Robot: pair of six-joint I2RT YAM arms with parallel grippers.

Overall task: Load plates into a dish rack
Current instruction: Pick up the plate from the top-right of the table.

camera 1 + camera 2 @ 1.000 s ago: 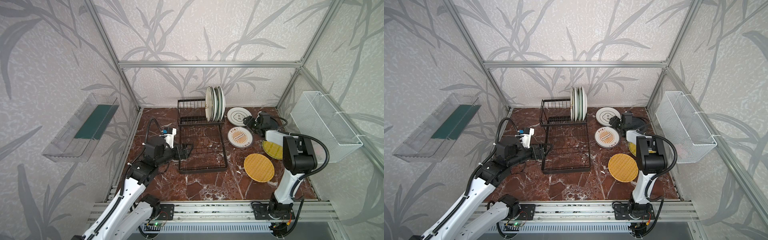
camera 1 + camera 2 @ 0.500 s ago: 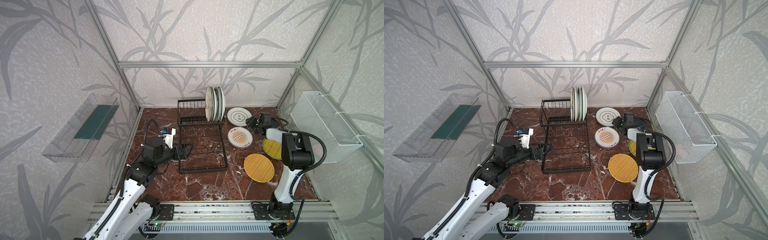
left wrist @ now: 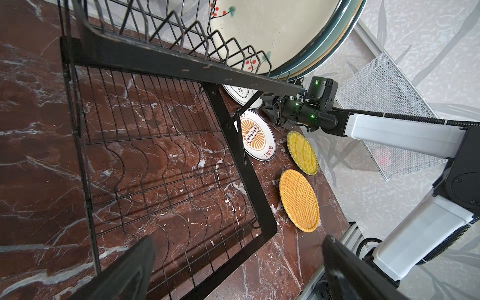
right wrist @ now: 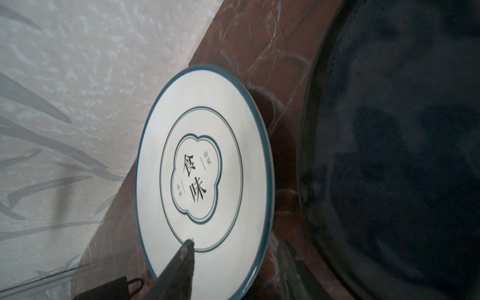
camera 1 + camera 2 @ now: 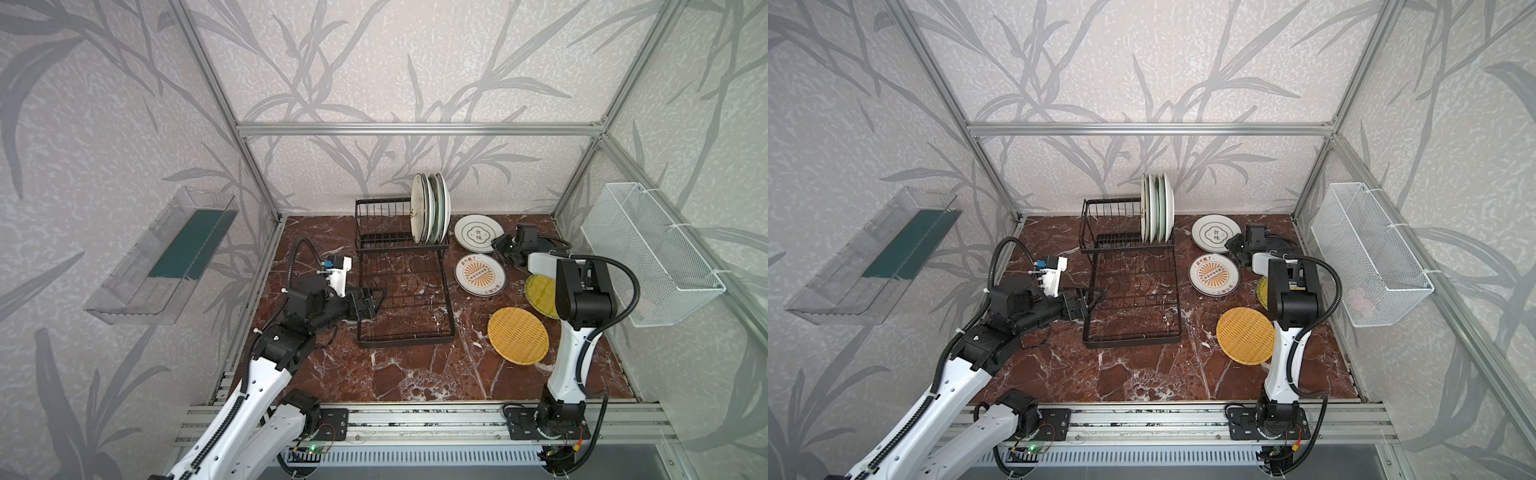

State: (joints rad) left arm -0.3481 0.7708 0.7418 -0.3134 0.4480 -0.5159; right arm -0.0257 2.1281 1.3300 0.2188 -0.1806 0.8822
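Note:
The black wire dish rack (image 5: pixel 405 341) (image 5: pixel 1129 343) stands mid-table, with several plates (image 5: pixel 430 214) (image 5: pixel 1156 214) upright in its raised basket. A white teal-rimmed plate (image 5: pixel 478 235) (image 4: pixel 205 166) lies flat beside it. My right gripper (image 5: pixel 500 245) (image 4: pixel 237 254) is open with this plate's rim between its jaws, one finger (image 4: pixel 185 253) over the plate's face. A sunburst plate (image 5: pixel 481 274) (image 5: pixel 1214 274) and two yellow woven discs (image 5: pixel 518 335) (image 3: pixel 302 152) lie on the table. A dark round plate (image 4: pixel 389 155) fills one side of the right wrist view. My left gripper (image 5: pixel 376 297) (image 3: pixel 237 272) hangs open and empty at the lower tray's left edge.
A white mesh basket (image 5: pixel 648 257) hangs on the right wall and a clear plastic bin (image 5: pixel 162 257) on the left wall. Aluminium frame posts stand at the back corners. The right arm's elbow (image 5: pixel 582 291) covers part of the far woven disc.
The right arm's elbow has shifted a little left and back while its gripper stays at the white plate. The left arm has not moved.

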